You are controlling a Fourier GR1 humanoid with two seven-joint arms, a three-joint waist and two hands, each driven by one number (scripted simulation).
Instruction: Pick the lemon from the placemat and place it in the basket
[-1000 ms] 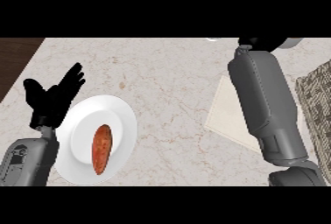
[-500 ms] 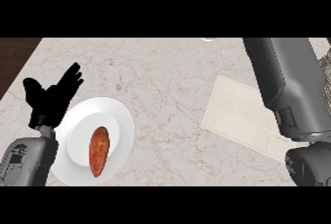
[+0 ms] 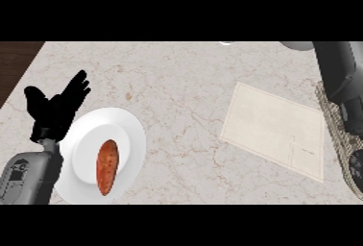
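The beige placemat (image 3: 278, 129) lies flat on the counter right of centre, with nothing on it. No lemon shows anywhere. A strip of the woven basket (image 3: 332, 126) runs along the right edge, partly hidden by my right forearm (image 3: 343, 72). That grey forearm rises along the right edge and leaves the view at the top, so its hand is out of sight. My left hand (image 3: 55, 106) rests open at the left, fingers up.
A white plate (image 3: 127, 139) holding a reddish-orange oblong food item (image 3: 107, 159) sits at the lower left beside my left hand. The dark counter edge (image 3: 14, 62) shows at the top left. A small pale object (image 3: 227, 43) peeks in at the top edge.
My right arm has swung to the right, uncovering the whole placemat. Its hand, seen at the top edge a second ago, has left the view. The left hand has not moved.
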